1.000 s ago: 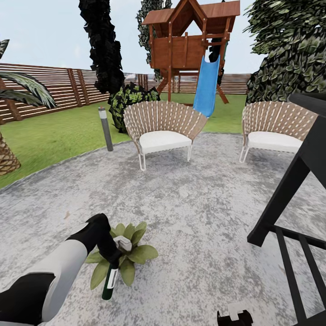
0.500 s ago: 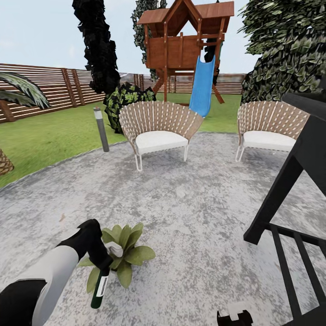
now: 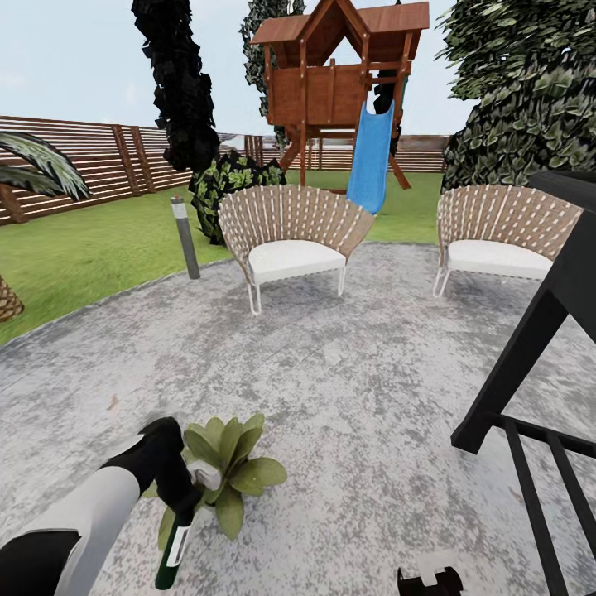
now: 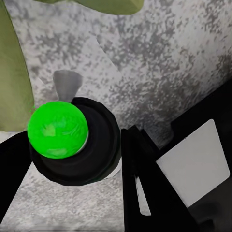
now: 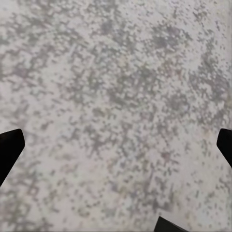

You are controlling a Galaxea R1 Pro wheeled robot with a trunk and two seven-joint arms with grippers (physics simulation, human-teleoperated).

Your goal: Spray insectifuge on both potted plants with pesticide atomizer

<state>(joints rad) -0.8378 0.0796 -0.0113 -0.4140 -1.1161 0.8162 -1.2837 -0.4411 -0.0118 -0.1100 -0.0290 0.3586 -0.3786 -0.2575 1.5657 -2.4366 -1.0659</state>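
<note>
While the left gripper [image 3: 184,507] clamps the pesticide atomizer [image 3: 172,553] just beside the potted plant [image 3: 228,465] on the patio [image 3: 356,389], the tilted bottle could slip or spray past the leaves; right gripper [image 3: 429,579] fingertips sit wide apart, holding nothing

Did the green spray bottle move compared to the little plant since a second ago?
Yes. The spray bottle in the left gripper has shifted down and left against the potted plant, from its middle to its left edge.
</note>
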